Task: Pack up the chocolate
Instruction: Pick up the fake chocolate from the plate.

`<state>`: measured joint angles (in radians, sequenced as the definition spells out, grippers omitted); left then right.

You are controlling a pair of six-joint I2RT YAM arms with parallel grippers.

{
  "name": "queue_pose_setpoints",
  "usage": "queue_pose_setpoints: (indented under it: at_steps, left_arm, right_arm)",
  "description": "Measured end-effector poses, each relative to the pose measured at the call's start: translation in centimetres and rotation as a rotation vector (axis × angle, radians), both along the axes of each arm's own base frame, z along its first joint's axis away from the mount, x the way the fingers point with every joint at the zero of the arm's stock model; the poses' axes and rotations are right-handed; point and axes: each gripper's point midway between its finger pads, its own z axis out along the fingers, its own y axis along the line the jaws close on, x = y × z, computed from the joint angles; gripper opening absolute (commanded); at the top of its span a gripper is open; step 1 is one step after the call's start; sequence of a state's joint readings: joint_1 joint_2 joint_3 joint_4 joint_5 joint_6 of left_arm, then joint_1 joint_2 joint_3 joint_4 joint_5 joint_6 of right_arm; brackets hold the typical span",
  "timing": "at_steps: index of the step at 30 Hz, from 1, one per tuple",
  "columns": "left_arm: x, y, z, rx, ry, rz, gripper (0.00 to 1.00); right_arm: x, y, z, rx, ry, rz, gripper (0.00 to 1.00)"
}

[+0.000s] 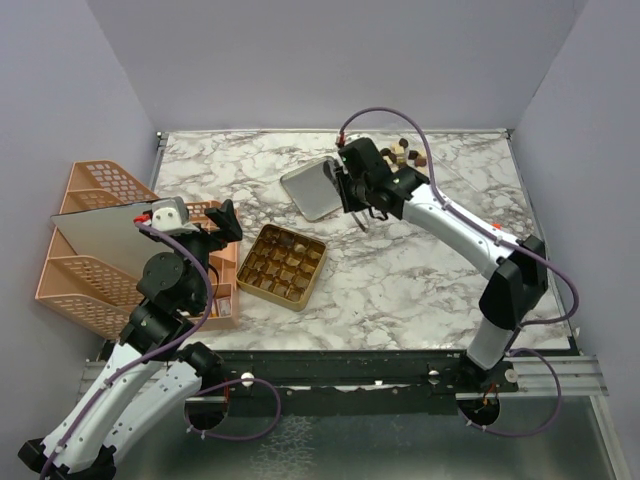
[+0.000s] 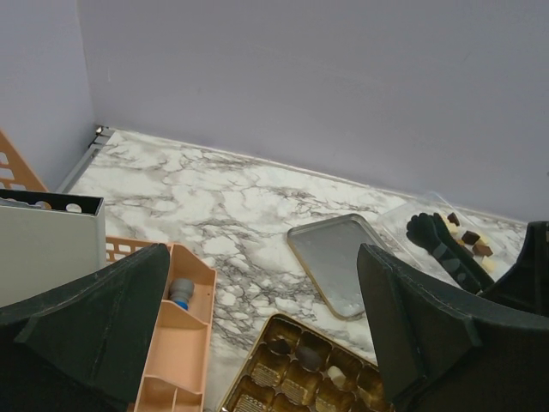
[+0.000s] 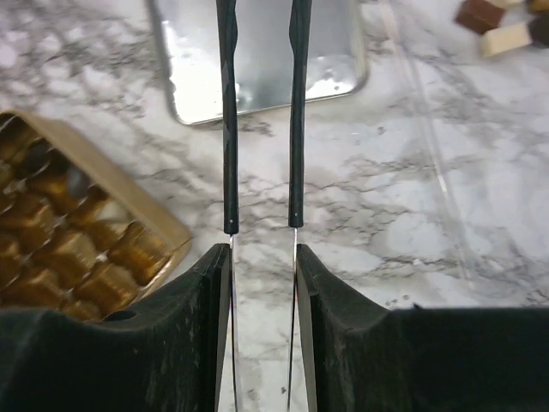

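Observation:
Loose chocolate (image 1: 400, 153) in dark, light brown and cream pieces lies in a pile at the back right (image 2: 469, 237) (image 3: 503, 23). A few pieces sit in the golden grid tray (image 1: 283, 265) (image 2: 283, 378) (image 3: 129, 215). My right gripper (image 1: 358, 196) (image 3: 262, 257) hangs above the marble between tray and pile, shut on a pair of silver-tipped tweezers (image 3: 226, 129) that point down. I see nothing between the tweezers' arms where they show. My left gripper (image 1: 222, 222) (image 2: 263, 257) is open and empty, above the peach organizer left of the tray.
A silver metal tin (image 1: 312, 188) (image 2: 339, 262) (image 3: 257, 60) lies flat behind the tray. A peach desk organizer (image 1: 225, 275) (image 2: 176, 343), peach file racks (image 1: 95, 185) and a grey binder (image 1: 100, 235) crowd the left edge. Purple walls close in the table.

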<state>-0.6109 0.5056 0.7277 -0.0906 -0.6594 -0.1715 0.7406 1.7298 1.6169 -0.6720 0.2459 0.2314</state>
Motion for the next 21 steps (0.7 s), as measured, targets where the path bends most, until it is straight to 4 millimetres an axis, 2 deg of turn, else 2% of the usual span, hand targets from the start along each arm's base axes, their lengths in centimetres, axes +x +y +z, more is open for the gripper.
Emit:
queue_pose_setpoints:
  at_steps: [2,9,16,21]
  left_arm:
    - [0.0,0.0,0.0,-0.001,-0.001,0.0,0.99]
    - [0.0,0.0,0.0,-0.001,-0.001,0.0,0.99]
    - [-0.2,0.2,0.3,-0.007,-0.01,0.0,0.99]
    - [-0.2,0.2,0.3,-0.008,-0.011,0.0,0.99]
  right_arm:
    - [2.1,-1.6,-0.6,-0.04,-0.007,-0.058,0.37]
    - [7.5,-7.5,-2.9,-0.131,0.013,-0.219,0.38]
    - [10.3,-12.0,-5.9,-0.167,0.073,-0.318,0.38]
    - [11.3,-13.3,-7.7,-0.177,0.114,-0.345,0.38]
